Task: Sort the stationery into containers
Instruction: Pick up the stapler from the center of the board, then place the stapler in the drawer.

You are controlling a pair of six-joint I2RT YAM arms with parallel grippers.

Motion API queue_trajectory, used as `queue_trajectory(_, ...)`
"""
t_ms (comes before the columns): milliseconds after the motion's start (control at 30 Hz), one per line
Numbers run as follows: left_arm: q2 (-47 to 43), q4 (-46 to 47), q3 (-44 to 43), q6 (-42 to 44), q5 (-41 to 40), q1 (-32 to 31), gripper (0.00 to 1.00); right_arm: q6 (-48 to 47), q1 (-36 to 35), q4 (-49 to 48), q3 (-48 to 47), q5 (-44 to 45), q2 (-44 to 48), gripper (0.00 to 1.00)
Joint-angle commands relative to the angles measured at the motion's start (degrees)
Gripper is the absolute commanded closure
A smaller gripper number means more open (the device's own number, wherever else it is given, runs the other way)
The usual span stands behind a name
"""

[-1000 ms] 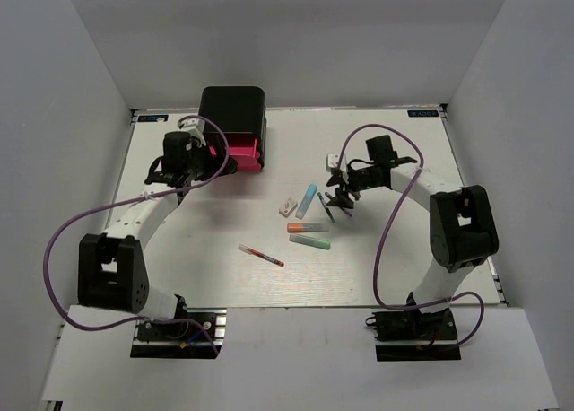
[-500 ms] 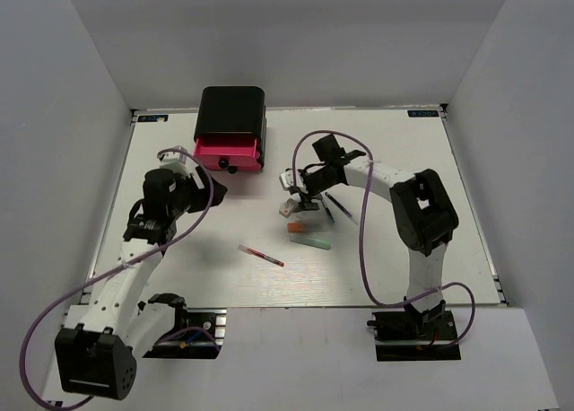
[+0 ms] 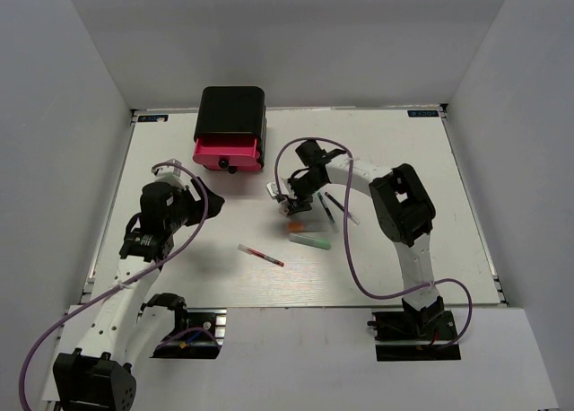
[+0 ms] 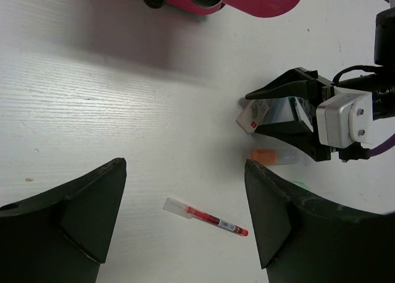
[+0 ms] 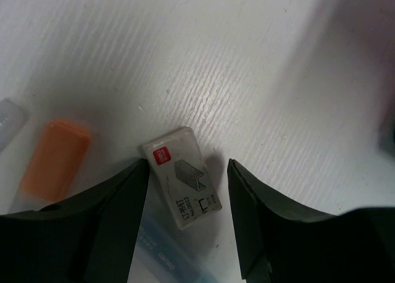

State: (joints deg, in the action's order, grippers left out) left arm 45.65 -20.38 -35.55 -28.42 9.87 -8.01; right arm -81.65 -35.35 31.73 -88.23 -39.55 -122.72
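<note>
White tabletop inside pale grey walls, left tool spread wide, right tool apart, straddling a small white box

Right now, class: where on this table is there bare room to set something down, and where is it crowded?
Free: the table right of the right arm; the strip between the red pen and the near edge. Crowded: mid-table, where the right gripper straddles the white box beside highlighters and pens.
</note>
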Motion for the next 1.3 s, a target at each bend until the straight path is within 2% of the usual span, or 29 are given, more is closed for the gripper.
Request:
queue_trajectory(0,-1.7,-1.33,0.66,-0.49,-0.46,0.01,0.13,-3.96,-0.24,3.6,-1.69,3.95,-1.3,0.41)
queue_trajectory(100,-1.7,-0.8,1.89,-1.72,0.06,0.01,0.13,-4.57,-0.16,4.13,-1.33,5.01,-1.21,0.53)
queue_trajectory(133,-1.7,-0.28,2.5,-2.42,0.06,0.01,0.13,-4.49,-0.15,4.4,-1.42,5.01,-1.12,0.65)
queue_trajectory(233,-2.23,0.86,3.64,-4.0,0.06,0.01,0.13,-3.35,-0.07,4.66,-2.3,3.26,0.36,0.82)
queue_trajectory(333,-2.23,1.49,4.17,-4.62,0.59,0.01,0.13,0.6,0.2,4.49,-4.75,0.1,3.09,0.87)
queue_trajectory(367,-2.23,1.49,4.17,-4.62,0.59,0.01,0.13,4.7,0.2,4.05,-7.29,-2.7,3.88,0.89)
queue_trajectory(467,-2.76,1.49,4.7,-5.15,0.59,0.01,0.13,10.86,0.11,1.59,-10.64,-7.18,8.01,0.89)
queue_trajectory(600,-2.76,2.8,5.84,-5.68,0.59,0.01,0.13,23.69,-0.15,-9.79,-11.18,-9.58,14.51,0.89)
queue_trajectory(733,-2.76,3.42,5.84,-5.68,0.59,0.01,0.13,31.6,-0.42,-19.4,-10.83,-9.15,15.84,0.89)
queue_trajectory(933,-1.62,4.65,5.32,-6.2,1.12,0.01,0.13,39.97,-2.35,-37.85,-11.44,-4.05,12.95,0.89)
queue_trajectory(1033,-1.62,5.18,5.32,-6.2,1.12,0.01,0.13,42.87,-3.93,-42.25,-15.29,-1.59,8.3,0.89)
queue_trajectory(1267,-1.09,5.7,5.32,-6.73,1.12,0.01,0.13,44.99,-6.22,-45.7,-21.98,2.02,0.38,0.84)
